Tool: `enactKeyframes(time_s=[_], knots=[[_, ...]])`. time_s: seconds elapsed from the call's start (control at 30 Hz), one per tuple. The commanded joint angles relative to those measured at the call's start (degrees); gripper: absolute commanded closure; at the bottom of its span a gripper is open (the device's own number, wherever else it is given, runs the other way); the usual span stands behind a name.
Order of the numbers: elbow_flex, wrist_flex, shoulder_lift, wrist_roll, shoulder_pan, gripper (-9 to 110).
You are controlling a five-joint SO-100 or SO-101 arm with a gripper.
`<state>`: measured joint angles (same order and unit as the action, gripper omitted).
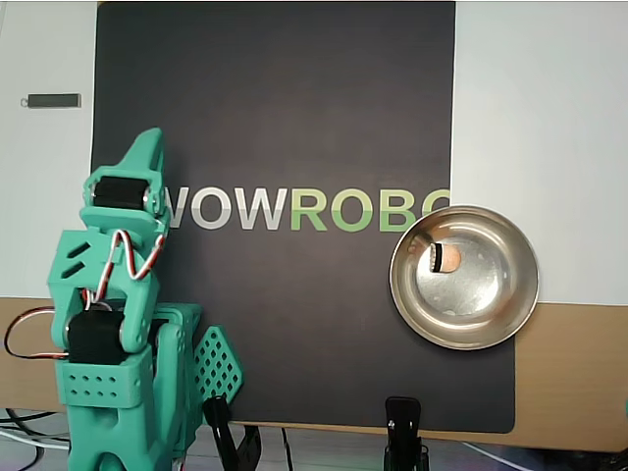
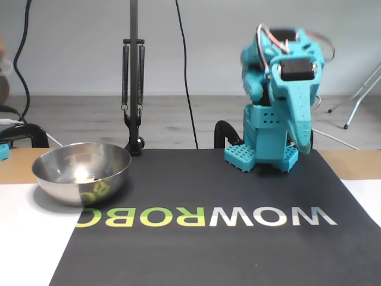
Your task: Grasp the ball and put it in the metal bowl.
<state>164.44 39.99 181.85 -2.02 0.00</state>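
I see the ball (image 1: 449, 258) resting inside the metal bowl (image 1: 510, 312); my hand (image 1: 147, 149), well away from the bowl, looks closed and empty, so nothing remains.

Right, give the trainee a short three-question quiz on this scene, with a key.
1. True or false: the small peach-orange ball lies inside the shiny round metal bowl.
2. In the overhead view, the bowl covers the end of which printed thing? A) the WOWROBO lettering on the black mat B) a paper label C) a ruler
3. Fill in: the teal two-finger gripper holds ____.

Key: 1 true. 2 A. 3 nothing; it is folded back by the arm's base, far from the bowl, and its jaws look closed.
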Motion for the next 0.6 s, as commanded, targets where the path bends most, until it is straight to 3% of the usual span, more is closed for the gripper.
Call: enactKeyframes(time_s=[0.0, 0.27, 0.57], knots=[[4.66, -1.93, 6.86, 0.18, -0.18, 102], [14.50, -6.86, 13.71, 0.26, 0.18, 102], [14.59, -2.37, 13.45, 0.44, -0.09, 102]])
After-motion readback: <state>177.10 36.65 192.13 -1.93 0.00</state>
